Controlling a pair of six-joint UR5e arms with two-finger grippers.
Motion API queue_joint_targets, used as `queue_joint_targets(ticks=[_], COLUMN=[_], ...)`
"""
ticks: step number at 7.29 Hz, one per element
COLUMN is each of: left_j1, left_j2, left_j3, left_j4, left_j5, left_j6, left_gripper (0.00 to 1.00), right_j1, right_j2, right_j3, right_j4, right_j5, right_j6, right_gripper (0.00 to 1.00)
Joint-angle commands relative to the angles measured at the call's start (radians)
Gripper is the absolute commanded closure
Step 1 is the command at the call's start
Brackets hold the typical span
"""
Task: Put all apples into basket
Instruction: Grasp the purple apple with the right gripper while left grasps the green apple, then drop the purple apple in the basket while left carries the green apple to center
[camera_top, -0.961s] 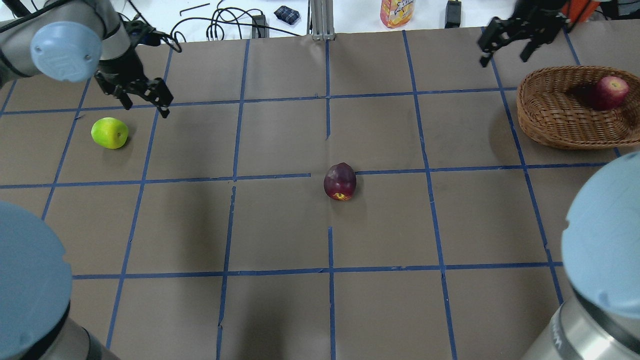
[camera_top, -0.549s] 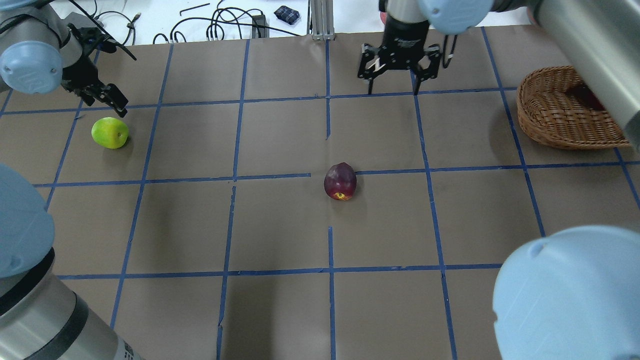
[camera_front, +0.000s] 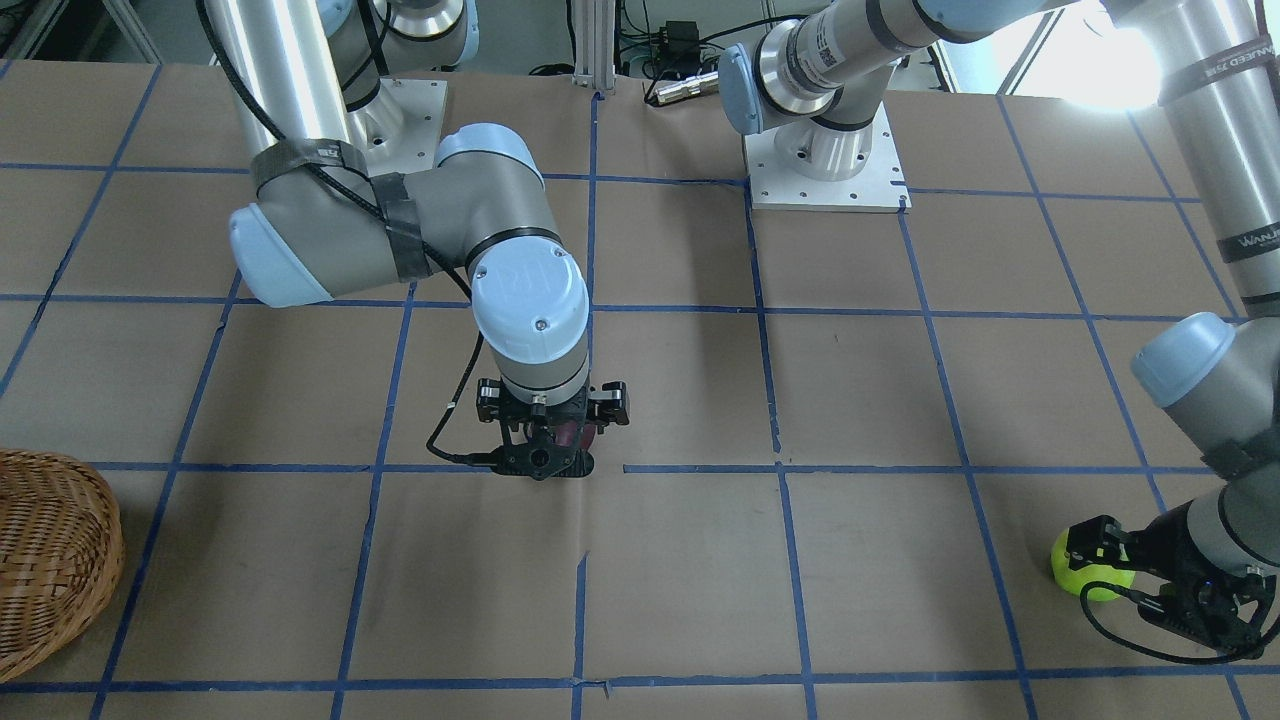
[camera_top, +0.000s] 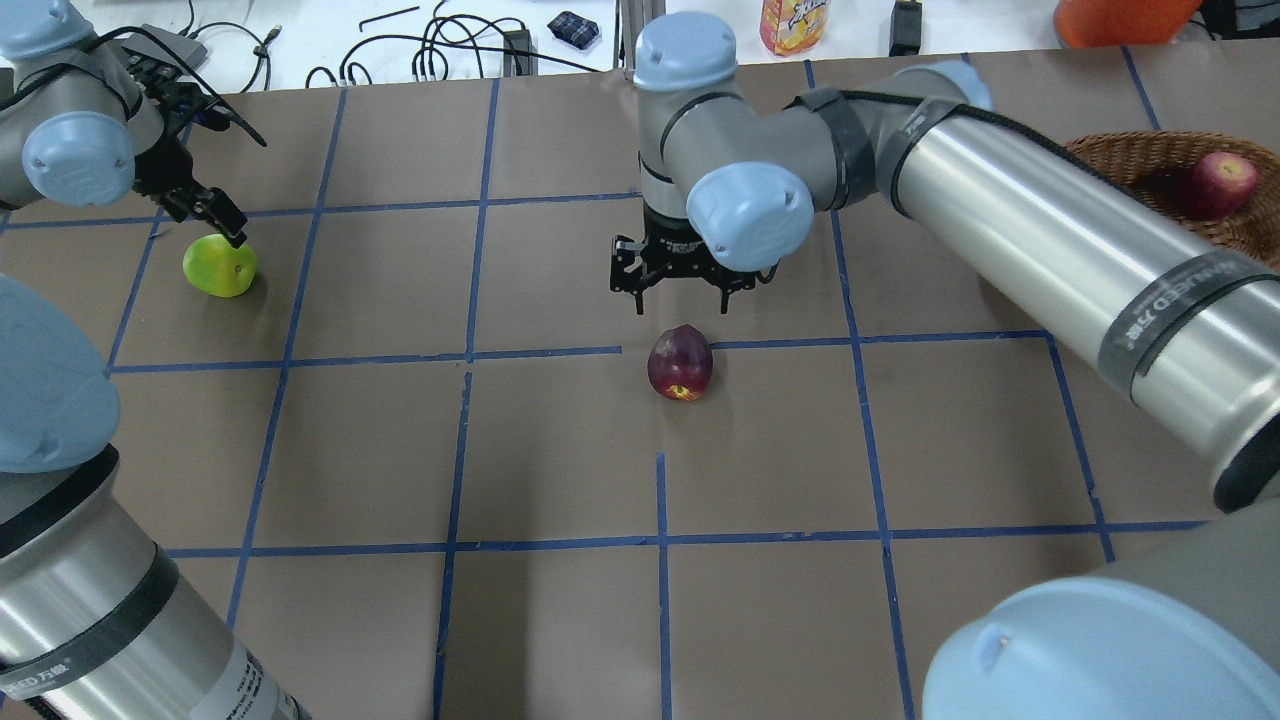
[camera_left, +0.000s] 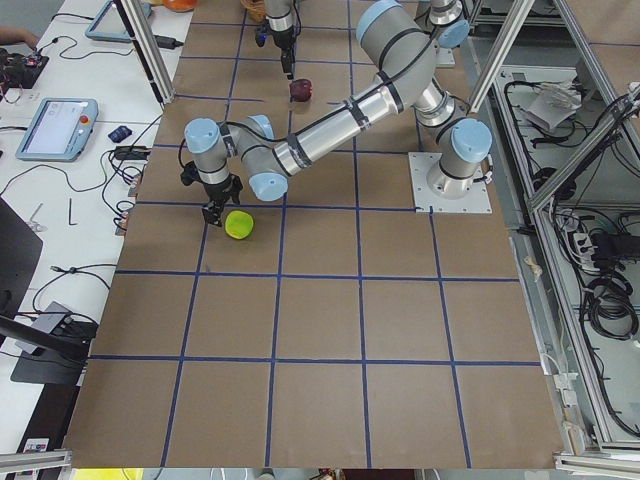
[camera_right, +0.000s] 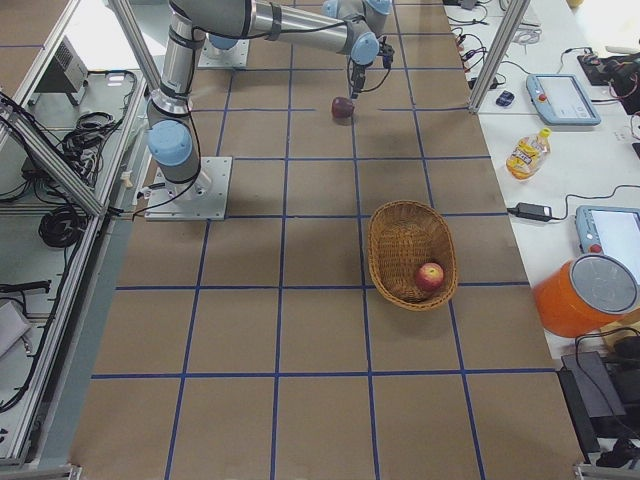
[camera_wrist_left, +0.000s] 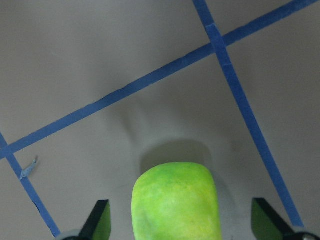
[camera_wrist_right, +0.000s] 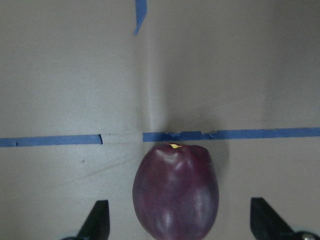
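Two picks are being set up at once. The right claw (camera_top: 680, 300) hangs just above the maroon apple (camera_top: 680, 362) with its fingers spread wide. In its wrist view the apple sits centred between the two tips. The left claw (camera_top: 225, 225) is also spread and sits low over the green apple (camera_top: 220, 266), a tip on either side of it; I can't tell whether either tip touches the skin yet.

To do this step well, I'd bring each claw straight down with no sideways drift, so the tips pass the widest part of the fruit before they close. Close slowly and evenly — if one finger arrives first, it will likely nudge a round apple into a roll across the tabletop (camera_top: 560, 450).

Both apples lie on their sides, so each looks a little longer than it is wide. The claws face the narrower width, which should suit the grip. The maroon one is dark and glossy with a small yellow-red patch at one end. The green one is bright lime and smooth, which probably makes it slippery.

The red apple (camera_top: 1220, 184) already lies in the basket (camera_right: 373, 250) at the right end of the tabletop, well apart from the green one — a long carry for that fruit.
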Motion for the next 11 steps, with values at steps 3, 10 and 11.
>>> queue_joint_targets(ticks=[3,10,11], left_j1=[0.013,-0.237,-0.297], left_j2=[-0.039,0.148,0.165], left_j3=[-0.02,-0.074,-0.136], left_j4=[0.031,-0.347,-0.324], left_j5=[-0.041,-0.216,-0.224], left_j6=[-0.013,-0.424,-0.551], left_gripper=[0.0,1.0,1.0], right_j1=[0.014,-0.203,-0.327], right_j2=[0.003,-0.15,-0.174], right_j3=[0.173,0.187,0.17], right_j4=[-0.187,-0.203,-0.197], right_j5=[-0.036,-0.027,-0.022], right_j6=[0.0,-0.081,-0.185], right_gripper=[0.0,0.51,0.51])
